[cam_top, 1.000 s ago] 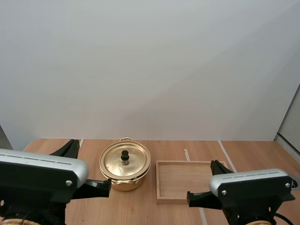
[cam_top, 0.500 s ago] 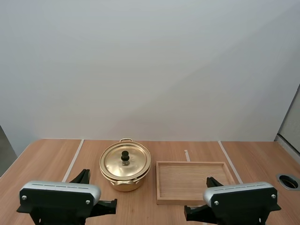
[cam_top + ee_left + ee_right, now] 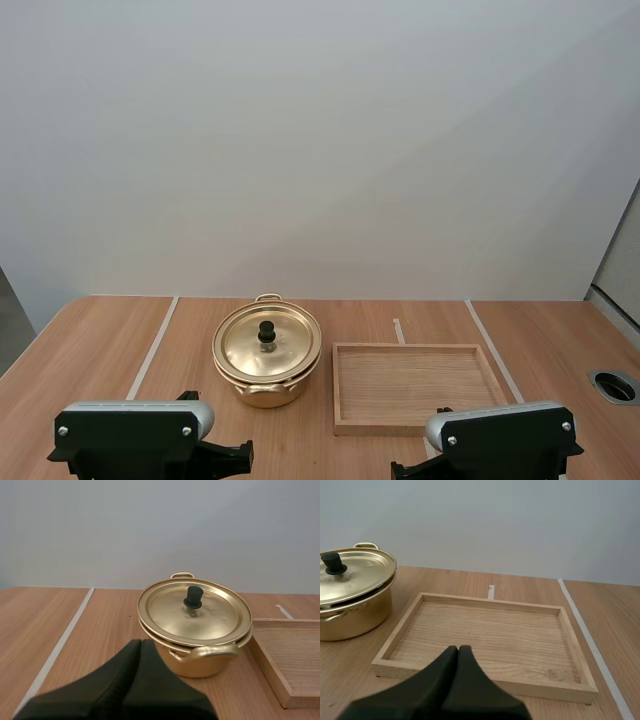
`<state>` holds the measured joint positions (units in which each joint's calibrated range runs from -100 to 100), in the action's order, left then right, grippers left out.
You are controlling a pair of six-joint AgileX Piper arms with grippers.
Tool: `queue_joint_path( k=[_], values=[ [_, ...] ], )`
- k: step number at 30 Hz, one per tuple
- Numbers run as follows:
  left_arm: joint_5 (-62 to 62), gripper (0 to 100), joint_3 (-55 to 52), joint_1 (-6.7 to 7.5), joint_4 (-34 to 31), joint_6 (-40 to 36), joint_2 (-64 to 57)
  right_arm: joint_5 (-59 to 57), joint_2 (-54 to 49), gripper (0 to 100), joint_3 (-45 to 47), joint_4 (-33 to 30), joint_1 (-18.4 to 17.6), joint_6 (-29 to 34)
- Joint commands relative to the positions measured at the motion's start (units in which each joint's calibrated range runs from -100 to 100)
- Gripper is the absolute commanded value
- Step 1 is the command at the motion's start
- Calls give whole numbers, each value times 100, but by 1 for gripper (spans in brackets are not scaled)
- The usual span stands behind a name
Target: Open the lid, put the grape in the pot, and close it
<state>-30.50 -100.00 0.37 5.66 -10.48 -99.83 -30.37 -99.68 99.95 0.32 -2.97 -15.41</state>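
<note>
A golden pot [image 3: 266, 375] stands on the wooden table, its lid [image 3: 267, 342] on with a black knob [image 3: 267, 331]. From the left wrist view the pot [image 3: 200, 655] and its lid [image 3: 195, 611] are ahead, beyond my left gripper [image 3: 141, 644], whose fingers lie together as one dark wedge. My right gripper [image 3: 458, 650] is shut as well, its tip at the near rim of the wooden tray [image 3: 485, 680]. The pot [image 3: 350, 615] stands beside that tray.
The wooden tray [image 3: 415, 425] lies just right of the pot and holds nothing. White tape lines [image 3: 152, 345] run across the table. A round cable port [image 3: 614, 384] sits at the table's right edge. Both arm bases [image 3: 130, 432] stand at the near edge.
Both arms have dropped lower and pulled back toward the near edge, uncovering more of the table. Pot, lid and tray have not moved.
</note>
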Motion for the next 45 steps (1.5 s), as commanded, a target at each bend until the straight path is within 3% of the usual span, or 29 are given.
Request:
queue_joint_path(
  k=[1,45],
  values=[
    [68,0,0,2,-42,-57,-17,7,-32,0,5,-32,35,-40],
    [126,0,0,-5,-42,-57,-17,60,-32,0,5,1,41,-40]
  ],
)
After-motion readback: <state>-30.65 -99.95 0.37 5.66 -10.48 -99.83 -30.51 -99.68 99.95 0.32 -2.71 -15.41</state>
